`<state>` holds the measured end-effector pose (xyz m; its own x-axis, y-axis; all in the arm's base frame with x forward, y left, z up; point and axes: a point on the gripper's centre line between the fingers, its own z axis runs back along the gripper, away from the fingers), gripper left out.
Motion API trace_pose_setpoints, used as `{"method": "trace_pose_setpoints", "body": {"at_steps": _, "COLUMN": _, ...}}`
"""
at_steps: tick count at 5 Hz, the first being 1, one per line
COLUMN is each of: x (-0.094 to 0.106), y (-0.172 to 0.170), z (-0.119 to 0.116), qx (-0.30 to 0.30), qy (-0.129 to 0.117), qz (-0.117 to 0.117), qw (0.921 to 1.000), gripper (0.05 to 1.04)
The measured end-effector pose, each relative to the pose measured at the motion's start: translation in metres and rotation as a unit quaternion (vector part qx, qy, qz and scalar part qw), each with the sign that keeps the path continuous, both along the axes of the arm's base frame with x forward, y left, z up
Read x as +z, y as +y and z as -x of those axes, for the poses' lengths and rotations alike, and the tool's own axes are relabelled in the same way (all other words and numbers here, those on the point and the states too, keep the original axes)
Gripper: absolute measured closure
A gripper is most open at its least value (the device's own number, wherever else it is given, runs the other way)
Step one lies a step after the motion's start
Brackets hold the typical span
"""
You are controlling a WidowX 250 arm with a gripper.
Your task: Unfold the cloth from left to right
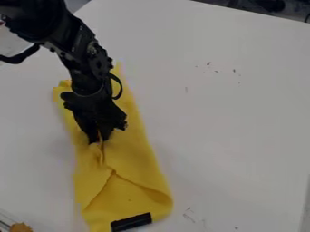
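Yellow cloth (136, 156) lying lengthwise near to far, left on white table (236, 136); gripper (100, 139) pinching raised fold mid-cloth; black bar (131, 222) at near end.

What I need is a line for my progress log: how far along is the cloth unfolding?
Done: little beyond a grip, it seems; the yellow cloth is still a long, narrow strip with a slanting fold near its lower end. In hand: the gripper pinches a raised ridge of it. Left: probably opening the folded layers rightward across the white table.
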<state>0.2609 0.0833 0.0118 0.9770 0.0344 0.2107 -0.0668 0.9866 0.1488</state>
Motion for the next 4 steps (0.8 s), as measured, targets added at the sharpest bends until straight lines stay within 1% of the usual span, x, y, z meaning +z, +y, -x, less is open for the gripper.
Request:
{"method": "trace_pose_setpoints", "body": {"at_steps": 1, "x": 0.004, "y": -0.004, "z": -0.003, "qx": -0.015, "qy": 0.013, "qz": -0.013, "qw": 0.9997, "gripper": 0.827}}
{"method": "trace_pose_setpoints", "body": {"at_steps": 2, "x": 0.016, "y": -0.013, "z": -0.018, "qx": -0.031, "qy": 0.007, "qz": -0.032, "qw": 0.9990, "gripper": 0.880}}
{"method": "trace_pose_setpoints", "body": {"at_steps": 3, "x": 0.022, "y": -0.014, "z": -0.023, "qx": -0.026, "qy": 0.009, "qz": -0.037, "qw": 0.9989, "gripper": 0.641}}
{"method": "trace_pose_setpoints", "body": {"at_steps": 4, "x": 0.037, "y": -0.010, "z": -0.008, "qx": 0.009, "qy": 0.004, "qz": -0.049, "qw": 0.9988, "gripper": 0.331}}
